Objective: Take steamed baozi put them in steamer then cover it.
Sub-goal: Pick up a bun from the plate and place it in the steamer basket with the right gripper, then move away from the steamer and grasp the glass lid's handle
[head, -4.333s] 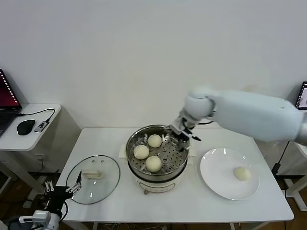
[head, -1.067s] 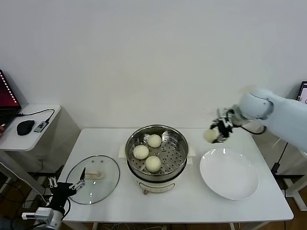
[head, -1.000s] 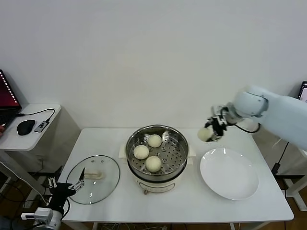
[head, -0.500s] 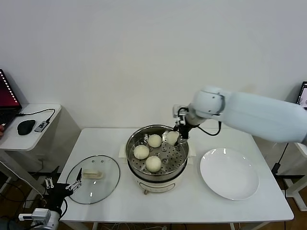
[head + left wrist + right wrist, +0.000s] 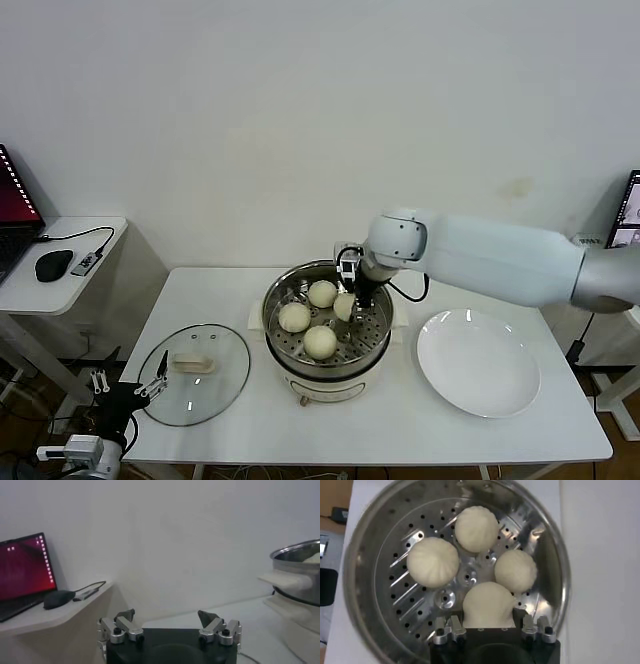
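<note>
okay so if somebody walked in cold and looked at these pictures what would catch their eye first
First, the right hand over the steamer at the table's middle, holding the fourth baozi beside three baozi on the tray. Then the bare white plate to its right and the cover lying left, near the low left hand.

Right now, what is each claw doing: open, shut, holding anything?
Left claw: open, empty, parked low beside the table.
Right claw: shut on the fourth baozi, over the steamer tray.
</note>
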You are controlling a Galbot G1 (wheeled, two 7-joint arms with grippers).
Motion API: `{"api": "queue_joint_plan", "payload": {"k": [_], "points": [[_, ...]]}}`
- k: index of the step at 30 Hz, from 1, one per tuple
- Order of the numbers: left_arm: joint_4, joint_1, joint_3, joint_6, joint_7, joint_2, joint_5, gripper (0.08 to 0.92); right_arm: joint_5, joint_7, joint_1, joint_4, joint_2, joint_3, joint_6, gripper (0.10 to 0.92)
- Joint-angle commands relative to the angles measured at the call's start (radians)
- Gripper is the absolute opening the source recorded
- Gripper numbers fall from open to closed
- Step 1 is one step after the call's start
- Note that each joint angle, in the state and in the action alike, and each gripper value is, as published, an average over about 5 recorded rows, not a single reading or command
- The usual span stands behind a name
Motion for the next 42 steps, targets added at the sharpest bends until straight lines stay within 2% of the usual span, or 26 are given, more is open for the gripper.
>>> {"api": "queue_joint_plan", "payload": {"k": [1,5,11,15,17,22,25,28,31,35,42], "points": [[0.005,-0.002,-0.001,-0.002,0.000,0.000,0.001,0.823,-0.024,0.018,-0.050,-0.035,0.031,-0.005,-0.021,0.602],[0.005,-0.002,-0.002,-0.002,0.000,0.001,0.001,0.823,-0.029,0.019,-0.047,-0.031,0.025,0.007,-0.020,0.627],[0.002,-0.002,-0.002,-0.002,0.000,0.001,0.000,0.823,-0.022,0.007,0.006,0.038,-0.042,0.056,-0.015,0.779],[0.004,-0.003,0.002,-0.004,0.000,-0.001,-0.005,0.823,-0.010,0.034,0.035,0.138,-0.147,0.096,-0.007,0.818],[0.007,-0.006,0.006,-0.006,0.001,-0.002,-0.008,0.823,0.020,0.122,0.014,0.201,-0.212,0.128,0.005,0.822],[0.013,-0.014,0.012,-0.006,0.003,0.000,-0.013,0.823,0.146,0.517,-0.182,0.352,-0.416,0.292,0.132,0.823],[0.015,-0.015,0.010,-0.009,0.003,-0.004,-0.012,0.823,0.104,0.661,-0.500,0.406,-0.525,0.560,0.282,0.823],[0.012,-0.008,0.013,-0.020,0.007,-0.009,-0.010,0.823,-0.014,0.724,-0.930,0.422,-0.560,0.945,0.419,0.823],[0.011,-0.002,0.019,-0.031,0.007,-0.017,-0.002,0.823,-0.158,0.732,-1.325,0.425,-0.500,1.317,0.528,0.823],[0.009,-0.002,0.023,-0.044,-0.001,-0.030,0.001,0.823,-0.333,0.705,-1.711,0.427,-0.279,1.730,0.705,0.823],[0.028,-0.001,0.038,-0.072,-0.028,-0.046,0.045,0.823,-0.463,0.612,-1.986,0.402,0.113,2.109,0.923,0.823]]}}
